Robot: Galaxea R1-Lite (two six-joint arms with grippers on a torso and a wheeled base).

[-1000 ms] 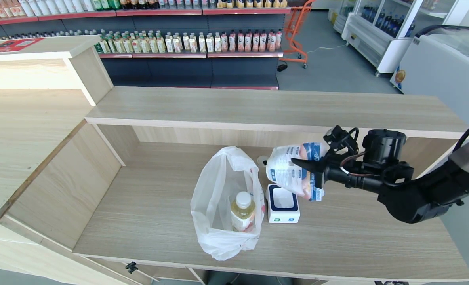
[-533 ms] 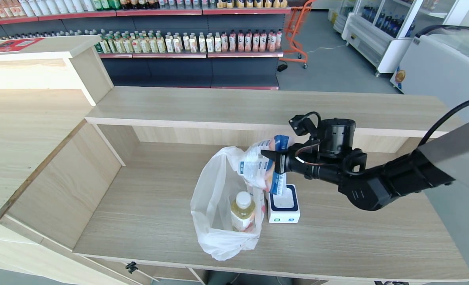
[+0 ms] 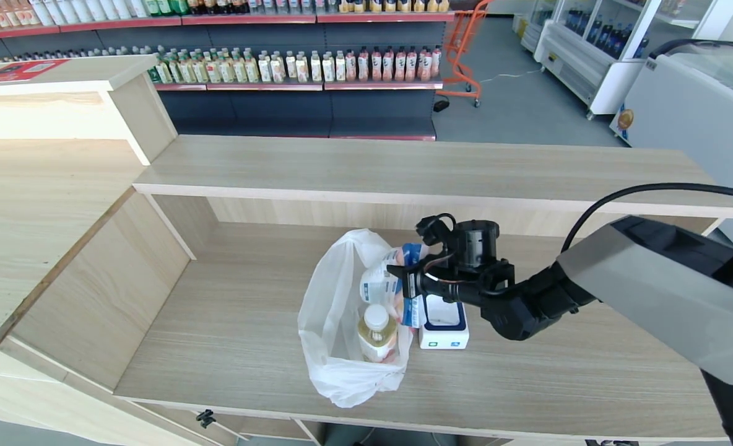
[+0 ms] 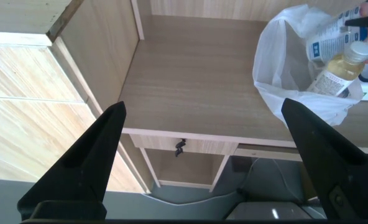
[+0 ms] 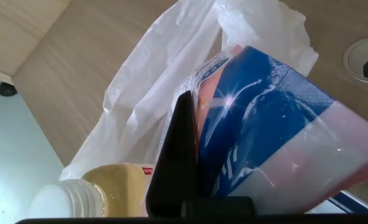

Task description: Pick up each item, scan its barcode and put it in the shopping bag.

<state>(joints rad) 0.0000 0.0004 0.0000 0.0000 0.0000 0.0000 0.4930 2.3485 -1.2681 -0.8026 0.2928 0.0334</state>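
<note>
A pale wooden counter (image 3: 527, 384) is forming the work surface; on it the white shopping bag (image 3: 332, 322) is standing open, a capped bottle (image 3: 377, 331) resting inside; the scanner (image 3: 443, 328) is sitting just beside the bag. The right gripper (image 3: 403, 284) is clamping a blue-and-pink packet (image 3: 379, 286) over the scanner-side edge of the bag's mouth, above the bottle; its long axis is tilting steeply down into the bag, so a short descent should suffice; the right arm is nearer. The left gripper (image 4: 202, 168) is hanging wide open, empty, well apart from the bag. The right wrist view is showing one finger (image 5: 179, 155) pressing on the packet's face; the head view is showing the gripper holding it at the bag's rim. Beyond the bag, shelves (image 3: 292, 65) of drinks are lining the aisle.
</note>
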